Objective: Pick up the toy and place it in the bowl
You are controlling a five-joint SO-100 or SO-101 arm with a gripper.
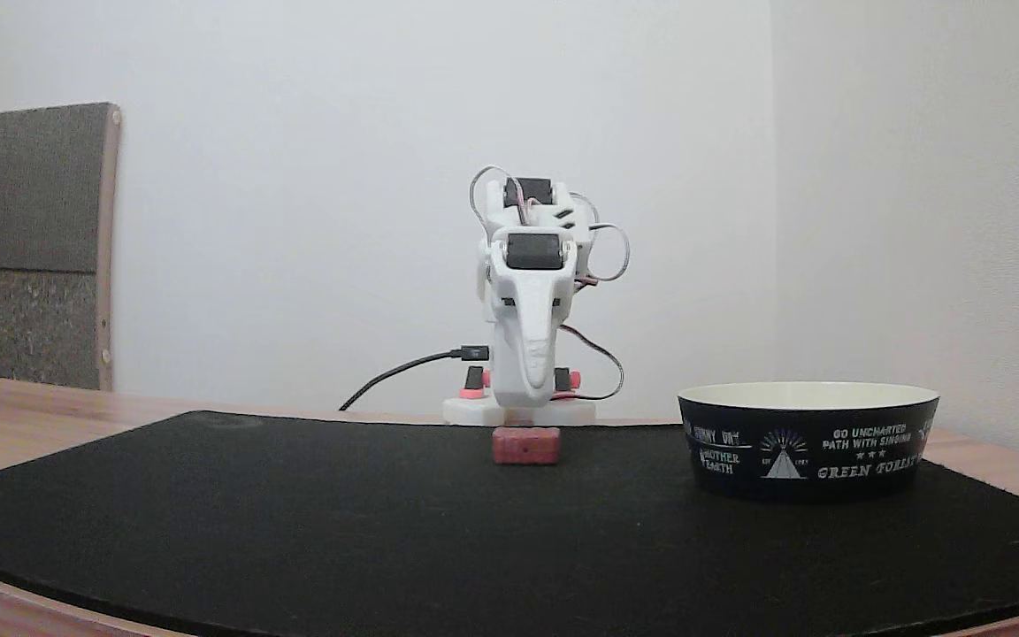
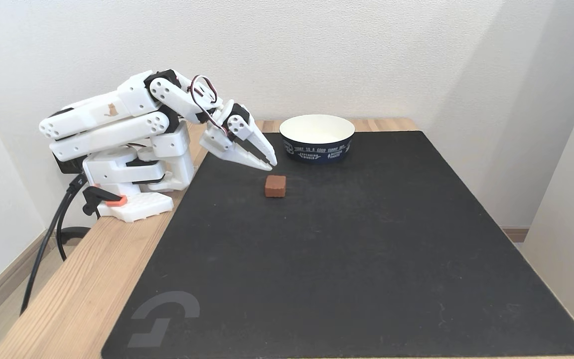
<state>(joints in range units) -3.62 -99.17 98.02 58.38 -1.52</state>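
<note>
I have the toy (image 2: 275,185) flat on the black mat (image 2: 347,259), loose, near the table's robot-side edge, so it's open for a top grab. Bowl (image 2: 317,138) waits near the far edge. Jaws (image 2: 270,161) hang just above the toy, nearly closed, holding nothing, touching nothing.

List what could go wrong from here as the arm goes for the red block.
The gripper hangs just above the toy with fingers nearly together; descending like that could push the block away instead of straddling it.
The bowl stands close beyond; a low carry might clip its rim.
</note>
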